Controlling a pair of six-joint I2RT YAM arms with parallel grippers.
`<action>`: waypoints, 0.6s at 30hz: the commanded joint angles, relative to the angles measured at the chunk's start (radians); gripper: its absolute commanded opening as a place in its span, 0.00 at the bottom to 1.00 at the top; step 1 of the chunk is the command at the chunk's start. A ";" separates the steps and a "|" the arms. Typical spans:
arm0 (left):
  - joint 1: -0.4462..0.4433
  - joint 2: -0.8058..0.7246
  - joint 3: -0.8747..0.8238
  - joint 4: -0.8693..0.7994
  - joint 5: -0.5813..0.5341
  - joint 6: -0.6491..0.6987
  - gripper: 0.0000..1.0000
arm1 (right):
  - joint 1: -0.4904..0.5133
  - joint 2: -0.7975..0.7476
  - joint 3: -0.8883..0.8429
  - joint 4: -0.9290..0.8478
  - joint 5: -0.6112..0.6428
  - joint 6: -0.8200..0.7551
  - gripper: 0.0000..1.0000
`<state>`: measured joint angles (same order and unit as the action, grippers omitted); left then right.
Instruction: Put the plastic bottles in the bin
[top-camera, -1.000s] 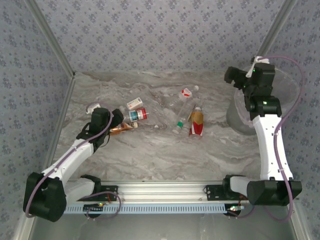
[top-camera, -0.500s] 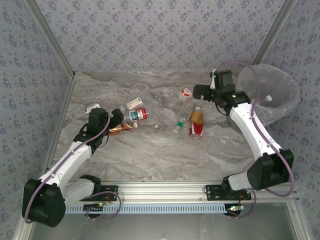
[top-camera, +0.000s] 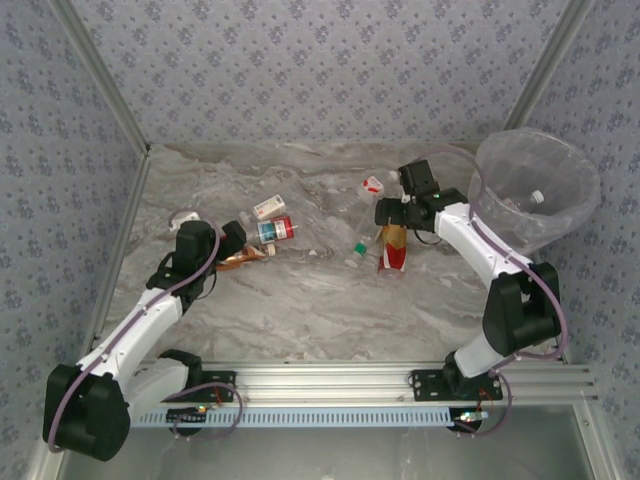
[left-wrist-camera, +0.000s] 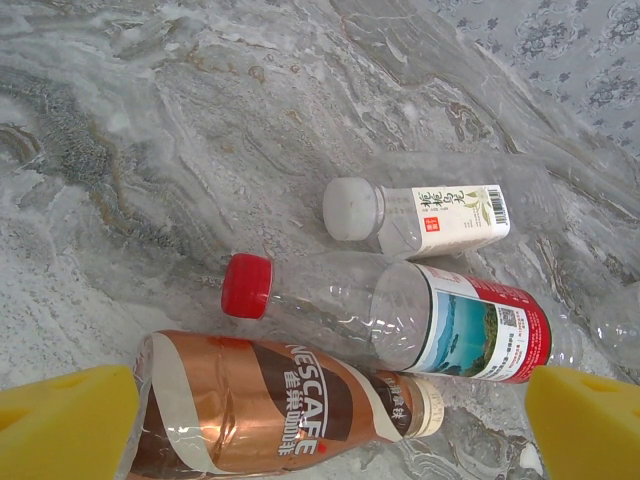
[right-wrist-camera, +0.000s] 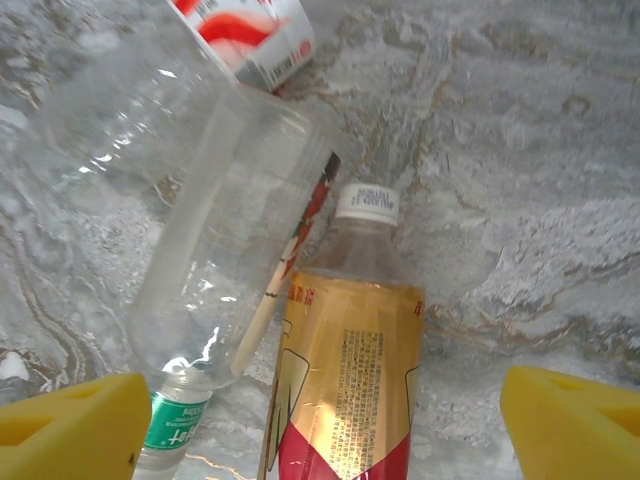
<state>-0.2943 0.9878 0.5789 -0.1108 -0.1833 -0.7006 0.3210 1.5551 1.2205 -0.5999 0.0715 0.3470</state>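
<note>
Several plastic bottles lie on the marble table. A copper-brown bottle (left-wrist-camera: 270, 405) lies between the fingers of my open left gripper (left-wrist-camera: 325, 430), beside a red-capped clear bottle (left-wrist-camera: 400, 315) and a small white-labelled one (left-wrist-camera: 430, 215). From above, my left gripper (top-camera: 232, 246) hovers over this cluster. My right gripper (top-camera: 387, 213) stands open over a gold-and-red bottle (right-wrist-camera: 350, 380), with a fingertip on each side and apart from it. A clear green-capped bottle (right-wrist-camera: 215, 290) leans against that bottle. The bin (top-camera: 535, 190) stands at the right with a white-capped bottle (top-camera: 536, 198) inside.
Another clear bottle with a red-and-white label (top-camera: 372, 186) lies just behind the right gripper. Patterned walls close in the table on the left, back and right. Bare marble stretches across the front half of the table (top-camera: 320, 310).
My right arm has swung left from above the bin and come down over the gold-and-red bottle. The left arm has barely moved.
</note>
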 joint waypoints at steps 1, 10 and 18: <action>0.003 -0.012 -0.005 0.014 -0.016 -0.001 0.99 | 0.007 0.033 -0.019 -0.019 0.010 0.009 0.91; 0.004 -0.012 -0.004 0.005 -0.023 -0.004 0.99 | 0.003 0.153 -0.012 -0.041 0.005 0.021 0.88; 0.004 -0.015 -0.010 -0.003 -0.032 -0.009 0.99 | 0.000 0.187 -0.019 -0.060 0.034 0.030 0.83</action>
<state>-0.2943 0.9878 0.5785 -0.1101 -0.1986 -0.7013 0.3214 1.7229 1.2049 -0.6209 0.0784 0.3561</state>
